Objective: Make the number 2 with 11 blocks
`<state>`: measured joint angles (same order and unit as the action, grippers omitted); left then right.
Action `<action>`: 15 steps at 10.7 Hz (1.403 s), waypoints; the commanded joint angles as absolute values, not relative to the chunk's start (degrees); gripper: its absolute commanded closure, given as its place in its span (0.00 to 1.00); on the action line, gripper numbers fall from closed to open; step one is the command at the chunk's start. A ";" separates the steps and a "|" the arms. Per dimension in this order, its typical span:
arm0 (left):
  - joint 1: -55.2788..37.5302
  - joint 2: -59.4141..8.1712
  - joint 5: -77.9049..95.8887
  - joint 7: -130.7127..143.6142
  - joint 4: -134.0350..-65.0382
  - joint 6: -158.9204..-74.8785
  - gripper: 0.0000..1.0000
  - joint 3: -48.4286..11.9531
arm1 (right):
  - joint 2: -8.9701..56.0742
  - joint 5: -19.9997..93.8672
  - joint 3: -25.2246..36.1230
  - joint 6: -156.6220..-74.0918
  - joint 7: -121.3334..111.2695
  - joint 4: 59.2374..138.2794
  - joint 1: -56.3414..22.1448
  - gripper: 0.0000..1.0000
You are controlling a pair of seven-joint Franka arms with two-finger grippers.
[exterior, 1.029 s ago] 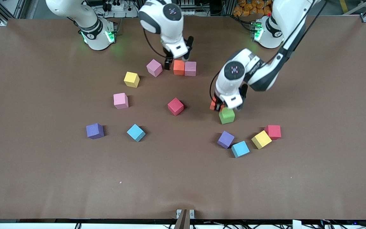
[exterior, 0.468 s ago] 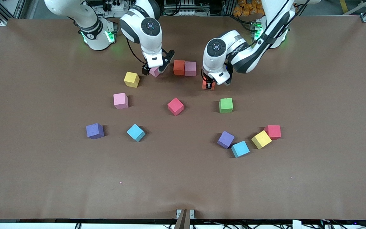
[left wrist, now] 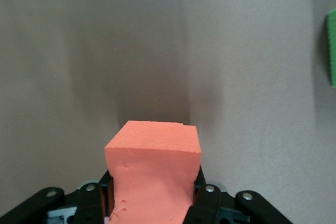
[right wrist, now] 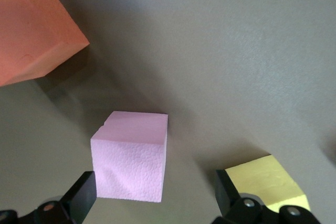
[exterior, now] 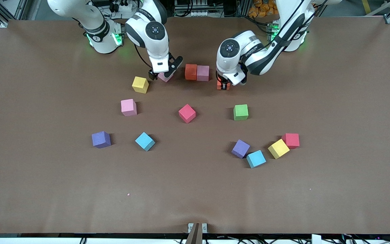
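My left gripper (exterior: 223, 84) is shut on an orange block (exterior: 222, 85), just above the table beside a joined pair of blocks, orange (exterior: 191, 72) and pink (exterior: 202, 73). The left wrist view shows that orange block (left wrist: 155, 166) squeezed between the jaws of the left gripper (left wrist: 152, 203). My right gripper (exterior: 164, 72) is open and straddles a loose pink block (exterior: 164, 77) toward the right arm's end of the pair. In the right wrist view the pink block (right wrist: 131, 156) lies between the fingers (right wrist: 81, 198) of the right gripper (right wrist: 157, 198).
Loose blocks lie nearer the front camera: yellow (exterior: 140, 84), pink (exterior: 128, 107), red (exterior: 187, 113), green (exterior: 241, 112), purple (exterior: 101, 139), light blue (exterior: 145, 141). A cluster of purple (exterior: 240, 148), light blue (exterior: 256, 158), yellow (exterior: 278, 148) and red (exterior: 291, 140) lies toward the left arm's end.
The left gripper carried the orange block from beside the green block to next to the joined pair. The right gripper left the pair's orange block and moved over the loose pink block.
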<state>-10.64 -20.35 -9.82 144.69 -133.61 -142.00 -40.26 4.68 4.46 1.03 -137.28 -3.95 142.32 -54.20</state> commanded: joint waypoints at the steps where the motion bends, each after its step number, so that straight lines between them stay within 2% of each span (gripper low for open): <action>1: -12.73 -22.23 -8.88 149.05 -134.03 -146.06 0.88 -40.69 | 3.52 6.24 0.35 -139.64 -3.16 144.31 -54.58 0.00; 9: -15.46 -22.85 -8.96 152.67 -134.73 -146.87 0.88 -40.69 | 8.52 7.65 0.35 -147.65 -1.85 145.55 -57.04 0.00; 14: -17.31 -22.76 -8.96 153.81 -135.88 -146.78 0.88 -40.69 | 9.67 7.65 0.35 -147.83 -1.67 145.99 -57.13 0.00; 15: -17.40 -22.76 -9.05 153.81 -135.97 -146.78 0.85 -40.69 | 9.75 7.65 0.35 -147.75 -1.23 145.99 -57.65 0.05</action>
